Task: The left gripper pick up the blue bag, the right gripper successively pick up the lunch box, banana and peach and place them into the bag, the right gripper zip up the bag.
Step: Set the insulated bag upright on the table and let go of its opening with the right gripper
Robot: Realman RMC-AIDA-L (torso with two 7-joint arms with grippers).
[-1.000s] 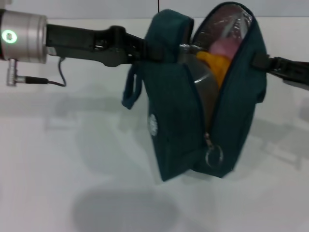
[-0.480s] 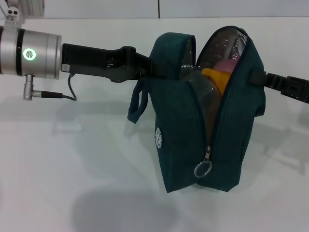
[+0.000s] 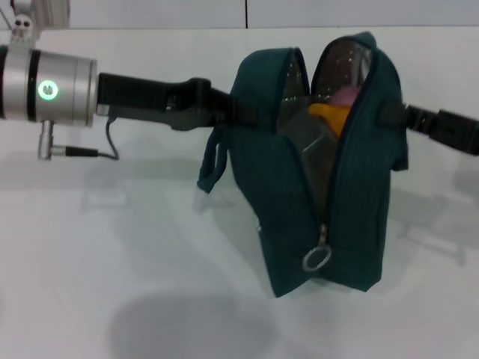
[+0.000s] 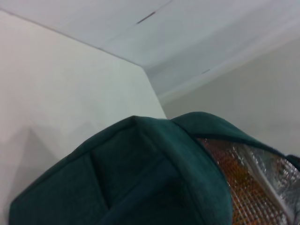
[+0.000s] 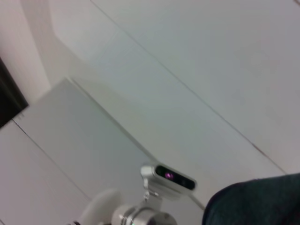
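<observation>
The blue bag (image 3: pixel 278 187) hangs from both grippers over the white table, open at the top. Its zipper is closed only near the bottom, where the ring pull (image 3: pixel 316 258) hangs. Inside I see the yellow banana (image 3: pixel 329 117), the pink peach (image 3: pixel 346 95) and the clear lunch box (image 3: pixel 303 142). My left gripper (image 3: pixel 233 111) comes in from the left and is shut on the bag's upper left edge. My right gripper (image 3: pixel 397 117) is against the bag's upper right side. The bag's top fills the lower part of the left wrist view (image 4: pixel 140 187).
The white table (image 3: pixel 112 262) surrounds the bag. The bag's loose handle loop (image 3: pixel 212 161) hangs on its left side. The left arm's silver wrist with a green light (image 3: pixel 49 90) shows at left. The right wrist view shows the bag's corner (image 5: pixel 258 201).
The bag has shifted a little right and down and its top opening has narrowed. The left arm's wrist came further into view, and the right arm stays against the bag's right side.
</observation>
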